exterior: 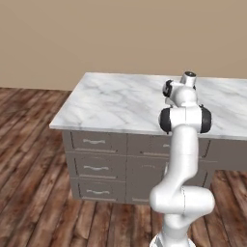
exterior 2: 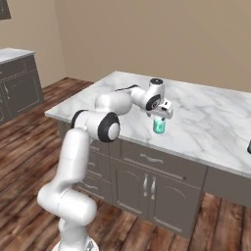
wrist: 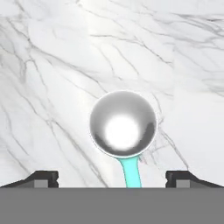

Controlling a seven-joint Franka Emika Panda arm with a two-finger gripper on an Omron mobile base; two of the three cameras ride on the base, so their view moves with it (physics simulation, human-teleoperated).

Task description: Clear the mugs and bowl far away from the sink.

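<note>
Your pincer (wrist: 112, 177) hangs spread over the turquoise mug (exterior 2: 159, 126), tips clear of it; mug upright near table (exterior 2: 211, 122) front edge.

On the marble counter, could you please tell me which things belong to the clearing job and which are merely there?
Job:
- bright turquoise mug with pale inside, upright on the counter
- open two-finger gripper above it, fingertips apart

Merely there:
- white marble counter
- grey drawers
</note>
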